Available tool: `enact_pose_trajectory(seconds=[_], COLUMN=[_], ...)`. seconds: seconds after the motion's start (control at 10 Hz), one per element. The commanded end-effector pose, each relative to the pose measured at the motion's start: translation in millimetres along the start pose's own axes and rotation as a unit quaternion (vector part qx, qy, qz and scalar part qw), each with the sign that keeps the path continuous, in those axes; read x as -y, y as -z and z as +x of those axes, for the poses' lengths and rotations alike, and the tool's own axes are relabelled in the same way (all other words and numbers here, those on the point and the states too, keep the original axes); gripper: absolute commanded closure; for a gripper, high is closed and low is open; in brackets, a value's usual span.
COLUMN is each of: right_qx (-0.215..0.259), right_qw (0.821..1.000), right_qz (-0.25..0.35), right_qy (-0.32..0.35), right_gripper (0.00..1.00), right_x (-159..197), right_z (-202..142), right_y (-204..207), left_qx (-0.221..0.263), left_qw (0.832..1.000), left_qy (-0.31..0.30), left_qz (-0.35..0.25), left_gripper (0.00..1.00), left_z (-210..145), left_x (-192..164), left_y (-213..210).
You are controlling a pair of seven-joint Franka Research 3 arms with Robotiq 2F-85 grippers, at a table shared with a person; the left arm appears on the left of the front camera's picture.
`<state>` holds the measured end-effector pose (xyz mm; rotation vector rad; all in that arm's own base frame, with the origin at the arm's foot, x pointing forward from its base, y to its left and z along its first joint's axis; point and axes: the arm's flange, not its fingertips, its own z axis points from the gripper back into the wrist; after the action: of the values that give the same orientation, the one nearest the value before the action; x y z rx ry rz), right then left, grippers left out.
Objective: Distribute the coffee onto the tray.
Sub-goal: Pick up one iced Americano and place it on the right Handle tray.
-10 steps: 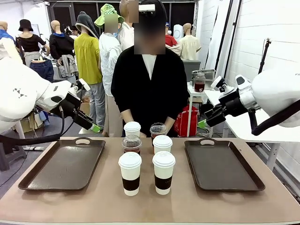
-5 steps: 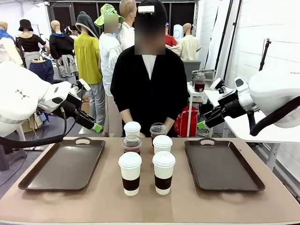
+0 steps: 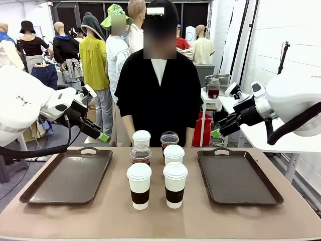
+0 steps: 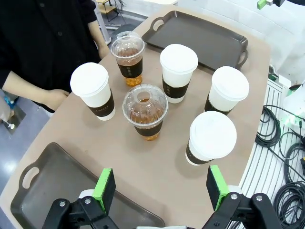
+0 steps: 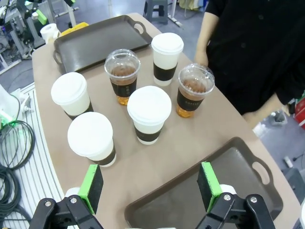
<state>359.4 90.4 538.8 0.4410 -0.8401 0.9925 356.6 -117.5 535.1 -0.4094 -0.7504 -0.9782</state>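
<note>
Six takeaway cups in the middle of the brown counter (image 3: 160, 225): four white paper cups with white lids and dark sleeves (image 3: 174, 184), two clear domed plastic cups of brown drink (image 3: 141, 154). Bare counter on both sides, then a dark rectangular handled tray (image 3: 67, 176) near the left edge, its match (image 3: 239, 176) to the right. Left pincer (image 4: 159, 193) and right pincer (image 5: 150, 188): fingers apart, nothing between. Person in black (image 3: 159, 95) at far edge.
</note>
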Motion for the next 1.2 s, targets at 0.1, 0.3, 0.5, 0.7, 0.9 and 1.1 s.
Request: enact_pose_trajectory(seconds=[0.1,0.3,0.5,0.7,0.9,1.1], right_qx=[0.006,0.006,0.006,0.006,0.006,0.006], right_qw=[1.0,1.0,1.0,1.0,1.0,1.0], right_qz=[0.009,0.009,0.009,0.009,0.009,0.009], right_qy=[-0.008,-0.008,-0.008,-0.008,-0.008,-0.008], right_gripper=[0.0,0.0,0.0,0.0,0.0,0.0], right_x=[2.5,2.5,2.5,2.5,2.5,2.5], right_z=[-0.8,-0.8,-0.8,-0.8,-0.8,-0.8], right_y=[0.9,0.9,0.9,0.9,0.9,0.9], left_qx=[0.001,0.001,0.001,0.001,0.001,0.001], left_qw=[1.0,1.0,1.0,1.0,1.0,1.0], left_qy=[0.003,0.003,0.003,0.003,0.003,0.003], left_qz=[-0.006,-0.006,-0.006,-0.006,-0.006,-0.006], left_gripper=[0.0,0.0,0.0,0.0,0.0,0.0], left_z=[-0.3,-0.3,-0.3,-0.3,-0.3,-0.3], left_x=[-1.6,-1.6,-1.6,-1.6,-1.6,-1.6], left_y=[-2.2,-2.2,-2.2,-2.2,-2.2,-2.2])
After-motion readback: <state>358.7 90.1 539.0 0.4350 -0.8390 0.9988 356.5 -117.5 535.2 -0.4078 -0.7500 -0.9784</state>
